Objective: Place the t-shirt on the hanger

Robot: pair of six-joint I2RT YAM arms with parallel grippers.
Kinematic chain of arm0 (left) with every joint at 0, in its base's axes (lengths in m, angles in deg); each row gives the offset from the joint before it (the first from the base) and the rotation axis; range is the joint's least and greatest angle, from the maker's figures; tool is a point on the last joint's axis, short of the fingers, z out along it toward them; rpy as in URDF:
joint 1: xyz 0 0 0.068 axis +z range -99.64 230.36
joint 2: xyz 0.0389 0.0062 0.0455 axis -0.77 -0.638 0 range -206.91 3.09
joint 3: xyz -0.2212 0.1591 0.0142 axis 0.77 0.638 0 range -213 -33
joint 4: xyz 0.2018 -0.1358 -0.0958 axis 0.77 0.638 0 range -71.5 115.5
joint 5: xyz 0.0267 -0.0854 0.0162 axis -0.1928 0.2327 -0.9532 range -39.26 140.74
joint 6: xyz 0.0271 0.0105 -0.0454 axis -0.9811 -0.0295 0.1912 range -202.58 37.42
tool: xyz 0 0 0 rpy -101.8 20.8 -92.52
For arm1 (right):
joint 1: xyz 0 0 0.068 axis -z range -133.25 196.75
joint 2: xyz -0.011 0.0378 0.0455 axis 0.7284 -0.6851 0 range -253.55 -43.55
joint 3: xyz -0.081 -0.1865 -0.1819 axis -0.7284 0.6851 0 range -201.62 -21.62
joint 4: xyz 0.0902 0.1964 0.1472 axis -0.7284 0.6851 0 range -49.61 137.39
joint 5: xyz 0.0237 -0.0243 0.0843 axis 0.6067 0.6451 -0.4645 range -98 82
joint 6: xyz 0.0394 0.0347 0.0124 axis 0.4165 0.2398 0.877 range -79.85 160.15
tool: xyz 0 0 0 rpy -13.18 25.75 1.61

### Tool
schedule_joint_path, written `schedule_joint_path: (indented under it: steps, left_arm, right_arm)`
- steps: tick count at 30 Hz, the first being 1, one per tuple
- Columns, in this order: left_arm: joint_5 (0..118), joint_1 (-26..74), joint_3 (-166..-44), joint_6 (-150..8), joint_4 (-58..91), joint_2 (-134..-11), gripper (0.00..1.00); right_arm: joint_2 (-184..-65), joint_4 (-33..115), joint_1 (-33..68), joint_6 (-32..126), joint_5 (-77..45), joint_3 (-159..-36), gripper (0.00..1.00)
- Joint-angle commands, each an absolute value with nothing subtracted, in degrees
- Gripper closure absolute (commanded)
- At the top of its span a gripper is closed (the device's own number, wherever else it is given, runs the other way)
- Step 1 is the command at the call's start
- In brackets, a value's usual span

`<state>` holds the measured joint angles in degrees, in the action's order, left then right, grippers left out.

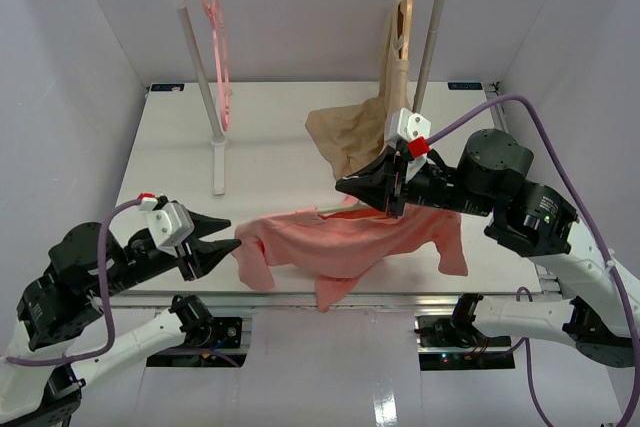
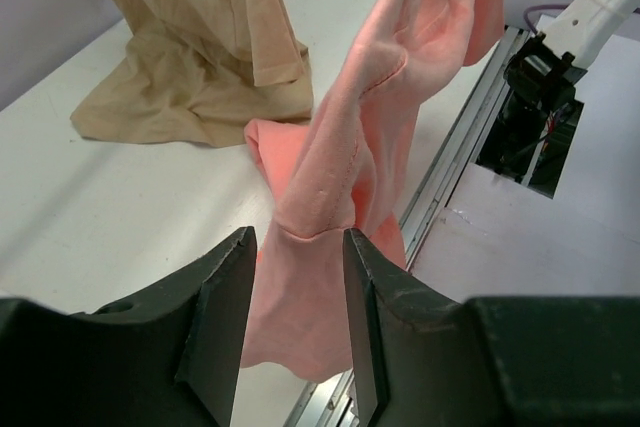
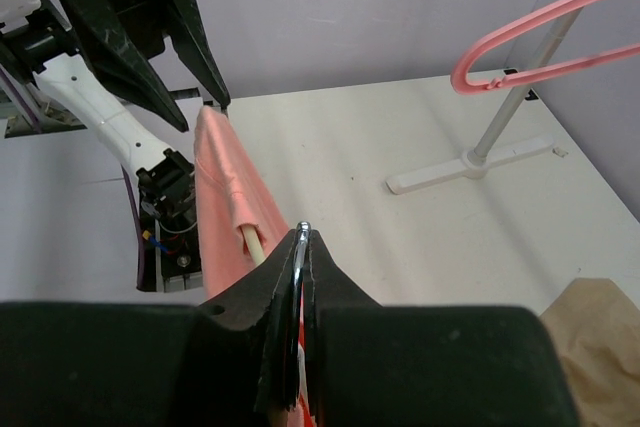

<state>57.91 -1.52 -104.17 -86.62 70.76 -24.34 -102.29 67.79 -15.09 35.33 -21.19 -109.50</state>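
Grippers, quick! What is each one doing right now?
Left gripper: open, straddling the t-shirt.
Right gripper: shut on the hook of the hanger.

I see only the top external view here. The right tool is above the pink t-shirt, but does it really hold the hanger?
Observer: Yes. In the right wrist view the right tool is shut on the silver hook of the hanger.
Operator: Is the hanger already inside the t-shirt?
Observer: One cream arm enters the t-shirt; how far, I cannot tell.
Operator: And the left tool?
Observer: In the left wrist view the left tool is open, with t-shirt fabric hanging between its fingers.
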Motion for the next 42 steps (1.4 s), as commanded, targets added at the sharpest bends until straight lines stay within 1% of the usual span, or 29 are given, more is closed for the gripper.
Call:
schedule_joint_path:
  steps: [1, 4, 5, 8, 9, 10, 15, 20, 28, 34, 39, 40, 42]
  left_arm:
    - [57.1, -1.8, -101.1, -86.7, 68.9, -24.5, 0.49]
    - [58.5, -1.7, -98.9, -86.9, 67.7, -25.2, 0.52]
    - [58.9, -1.7, -98.4, -86.9, 67.4, -25.5, 0.56]
    - [59.4, -1.7, -97.5, -86.7, 67.5, -26.6, 0.81]
    - [58.9, -1.7, -97.6, -86.4, 67.9, -26.9, 0.94]
    - [58.5, -1.7, -97.8, -86.1, 68.3, -27.3, 1.0]
    - [54.2, -1.7, -99.1, -84.2, 69.6, -28.2, 1.0]
    - [48.4, -1.7, -101.4, -82.9, 71.0, -28.9, 1.0]
    - [42.8, -1.7, -102.7, -79.9, 70.7, -29.1, 1.0]
    - [36.1, -1.7, -103.8, -77.6, 72.3, -30.3, 1.0]
    - [34.6, -1.7, -104.5, -76.9, 72.7, -30.6, 1.0]
    - [35.5, -1.7, -104.4, -77.2, 72.5, -30.5, 0.99]
    - [38.6, -1.7, -104.3, -78.0, 71.7, -30.0, 0.91]
  right_arm:
    - [-101.7, 66.1, -14.9, 36.5, -20.6, -112.4, 0.92]
    - [-101.6, 66.1, -15.0, 36.5, -19.9, -112.4, 0.92]
    - [-101.6, 66.1, -15.0, 36.5, -19.8, -112.4, 0.92]
    - [-101.3, 66.1, -15.0, 36.6, -18.9, -112.4, 0.92]
    - [-101.1, 66.1, -15.0, 36.6, -18.1, -112.2, 0.92]
    - [-100.9, 66.1, -15.0, 36.5, -17.4, -111.9, 0.92]
    - [-98.8, 67.1, -14.9, 35.3, -13.7, -111.1, 0.92]
    - [-98.8, 70.7, -15.0, 34.1, -9.9, -113.0, 0.92]
    - [-99.0, 73.1, -14.9, 33.5, -9.2, -113.6, 0.92]
    - [-99.8, 74.9, -15.0, 32.9, -9.1, -113.7, 0.92]
    - [-99.8, 75.9, -14.9, 32.3, -10.7, -113.0, 0.92]
    - [-100.1, 76.1, -15.0, 32.2, -10.9, -113.0, 0.92]
    - [-100.3, 76.1, -15.0, 32.2, -11.2, -112.6, 0.92]
